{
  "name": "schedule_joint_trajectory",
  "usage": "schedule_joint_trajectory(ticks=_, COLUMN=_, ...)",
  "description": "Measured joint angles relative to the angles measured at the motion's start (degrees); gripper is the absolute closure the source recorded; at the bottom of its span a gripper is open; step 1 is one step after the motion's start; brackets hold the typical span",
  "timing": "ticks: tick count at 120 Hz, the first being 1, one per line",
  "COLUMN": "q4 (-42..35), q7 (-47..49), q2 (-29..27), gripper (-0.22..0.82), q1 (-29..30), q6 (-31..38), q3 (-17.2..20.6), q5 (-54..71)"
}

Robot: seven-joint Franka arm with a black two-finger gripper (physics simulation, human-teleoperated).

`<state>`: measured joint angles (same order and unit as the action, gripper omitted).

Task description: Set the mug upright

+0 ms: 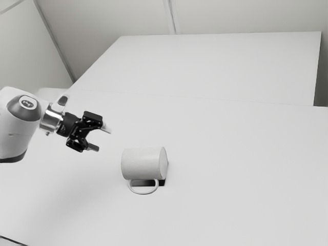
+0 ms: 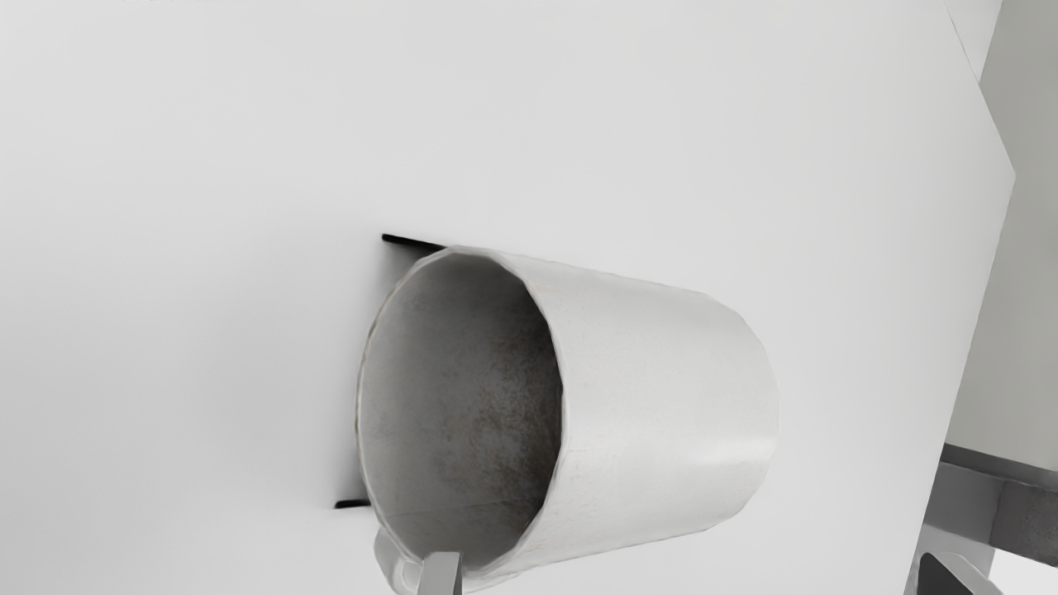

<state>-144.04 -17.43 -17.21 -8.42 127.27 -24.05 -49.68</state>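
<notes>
white mug (image 1: 143,163) lies on its side, ahead of the spread jaws.

A broad, smooth white tabletop (image 1: 246,169) spreads across the near part of the scene. At its far side a thin line (image 1: 154,96) divides it from another flat white surface (image 1: 215,64) with straight edges. Beyond stands a pale grey far wall (image 1: 102,20), crossed near its middle by a narrow upright strip (image 1: 172,15). A light wall (image 1: 23,46) rises on the exterior view's left, and a dark slanting seam (image 1: 55,41) marks where the two meet. A thin dark line (image 1: 13,240) lies at the near left corner. In the wrist view, a grey surface (image 2: 1017,330) lies past the white edge, beside a dark grey band (image 2: 1025,516). The light is soft and colourless, with faint grey shading across the tabletop.
</notes>
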Motion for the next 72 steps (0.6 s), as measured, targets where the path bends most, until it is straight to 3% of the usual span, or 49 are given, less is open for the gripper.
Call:
schedule_joint_trajectory(ticks=33, q4=-3.7, q7=-18.2, q2=7.1, gripper=0.00, q1=2.6, q6=2.8, q3=-0.2, q5=-19.2)
schedule_joint_trajectory(ticks=72, q4=-5.0, q7=-34.7, q2=12.5, gripper=0.00, q1=5.8, q6=-8.6, q3=-0.4, q5=-27.5)
